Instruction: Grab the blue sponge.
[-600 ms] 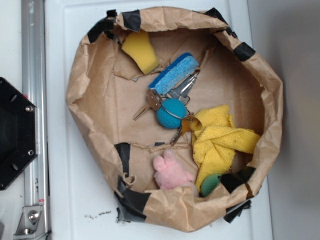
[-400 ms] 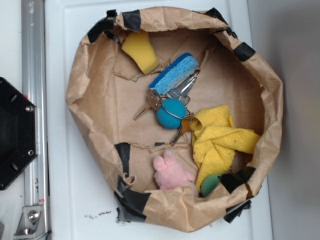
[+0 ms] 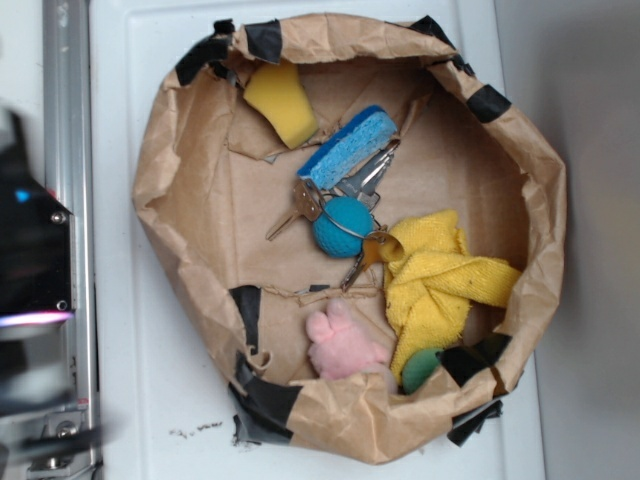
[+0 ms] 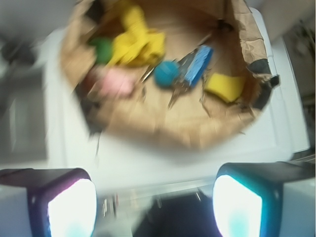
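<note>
The blue sponge (image 3: 350, 147) lies slantwise in the upper middle of the brown paper bag (image 3: 160, 160), its lower end resting on a bunch of keys (image 3: 305, 205). In the wrist view the blue sponge (image 4: 198, 65) shows blurred, far ahead inside the bag. My gripper (image 3: 30, 258) is a blurred dark shape at the left edge, outside the bag and well away from the sponge. In the wrist view the gripper (image 4: 155, 202) is open, its two lit fingers wide apart with nothing between them.
Also in the bag are a yellow sponge wedge (image 3: 281, 102), a teal ball (image 3: 341, 226), a yellow cloth (image 3: 435, 280), a pink plush toy (image 3: 342, 345) and a green object (image 3: 420, 368). A metal rail (image 3: 68, 150) runs along the left side.
A blurred dark shape with coloured lights now covers the black mount at the left edge; the arm is in motion. Nothing in the bag has moved.
</note>
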{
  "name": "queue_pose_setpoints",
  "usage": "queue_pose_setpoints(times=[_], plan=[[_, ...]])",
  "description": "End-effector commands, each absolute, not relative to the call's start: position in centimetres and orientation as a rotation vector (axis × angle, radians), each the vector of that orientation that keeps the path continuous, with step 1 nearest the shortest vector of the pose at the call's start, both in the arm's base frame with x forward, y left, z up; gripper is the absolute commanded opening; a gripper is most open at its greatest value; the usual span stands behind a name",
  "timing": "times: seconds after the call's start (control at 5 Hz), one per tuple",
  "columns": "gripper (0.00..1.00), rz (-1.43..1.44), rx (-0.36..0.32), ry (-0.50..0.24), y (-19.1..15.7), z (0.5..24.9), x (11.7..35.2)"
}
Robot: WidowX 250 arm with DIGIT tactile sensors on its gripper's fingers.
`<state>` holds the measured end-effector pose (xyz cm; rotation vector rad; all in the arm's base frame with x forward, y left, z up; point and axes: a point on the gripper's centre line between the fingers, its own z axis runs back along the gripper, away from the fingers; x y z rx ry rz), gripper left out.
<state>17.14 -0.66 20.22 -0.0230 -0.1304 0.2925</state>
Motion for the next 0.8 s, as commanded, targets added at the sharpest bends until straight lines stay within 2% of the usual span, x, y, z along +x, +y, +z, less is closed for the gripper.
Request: queue_pose_setpoints(times=[0.0, 0.2, 0.4, 0.6], plan=[[1.00, 0.773, -0.093, -0.198, 3.8, 13.0, 26.0], [1.00, 0.948, -0.030, -0.163, 6.4, 8.6, 27.2], [1.00, 1.069, -0.008, -0.176, 7.4, 6.0, 26.9], [1.00, 1.063, 0.022, -0.162, 7.5, 4.6, 26.2]])
